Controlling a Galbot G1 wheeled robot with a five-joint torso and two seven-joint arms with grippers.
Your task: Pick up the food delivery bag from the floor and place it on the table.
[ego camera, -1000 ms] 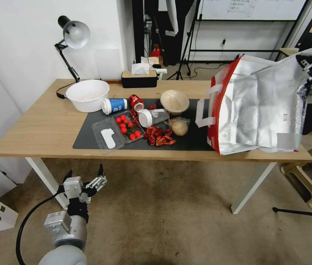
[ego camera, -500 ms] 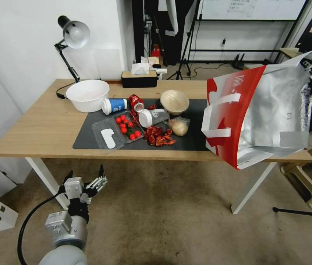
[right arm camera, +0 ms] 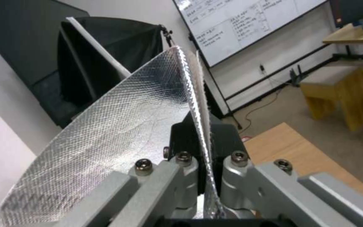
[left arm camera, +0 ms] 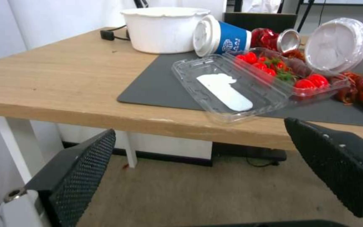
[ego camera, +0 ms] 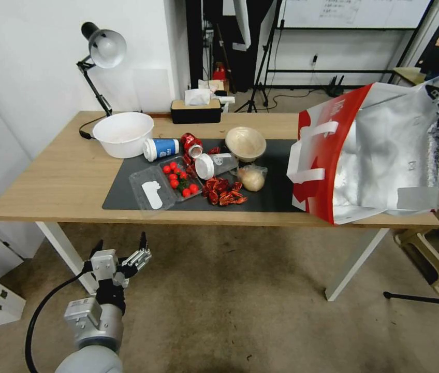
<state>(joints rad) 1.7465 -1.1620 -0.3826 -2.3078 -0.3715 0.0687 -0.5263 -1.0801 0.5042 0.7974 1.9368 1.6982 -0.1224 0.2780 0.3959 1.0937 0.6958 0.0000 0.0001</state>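
Left gripper: parked low over the floor, in front of the worktop's near edge and well apart from the bag; its jaws stand spread with nothing between them, as the left wrist view confirms.
Clutter on the worktop: a white bowl, a tipped blue cup, a clear tray of tomatoes and a bagged bun, all on the bowl's side of the bag and apart from it.
Food delivery bag: off the floor, at the worktop's far-right end; its red side panel faces the bun and its base seems to be touching the wood near the front edge, tilted, though contact is hard to confirm.
Right gripper: beside the bag's upper rim, jaws clenched on the foil edge.
Step in hand: the placing stage, bag carried by 1 arm alone.
Next move calls for: settling the base flat and inboard of the edge before letting go, since a tilted bag near the edge could tip off.
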